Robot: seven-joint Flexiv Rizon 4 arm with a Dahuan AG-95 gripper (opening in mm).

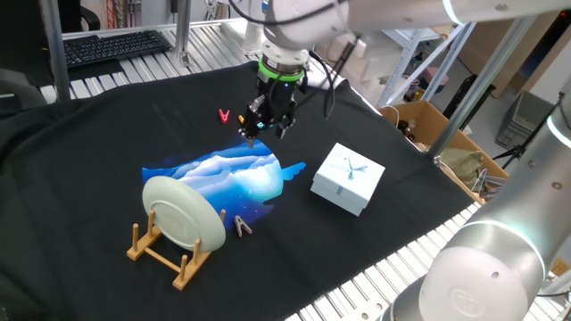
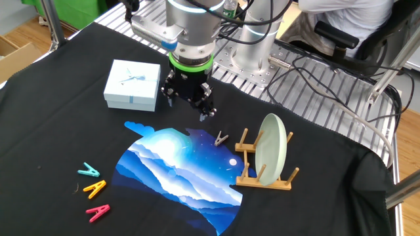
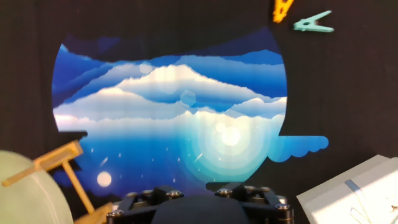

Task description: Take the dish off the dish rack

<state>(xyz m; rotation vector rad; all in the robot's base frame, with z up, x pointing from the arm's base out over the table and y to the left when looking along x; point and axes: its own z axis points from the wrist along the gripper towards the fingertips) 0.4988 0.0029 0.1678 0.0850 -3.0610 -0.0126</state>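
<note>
The dish, a pale mint-white plate, stands on edge in the dish rack, a small wooden rack with dowel pegs, at the near left of the black cloth. In the other fixed view the dish and rack are at the right. In the hand view, the dish and a part of the rack show at the bottom left. My gripper hangs above the cloth beyond the blue mat, well away from the dish. It is also in the other fixed view. Its fingers stand apart and hold nothing.
A blue picture mat lies between the gripper and the rack. A square white gift box sits to the right. A wooden clothespin lies beside the rack, and a red one farther back. Teal, yellow and red pins lie together.
</note>
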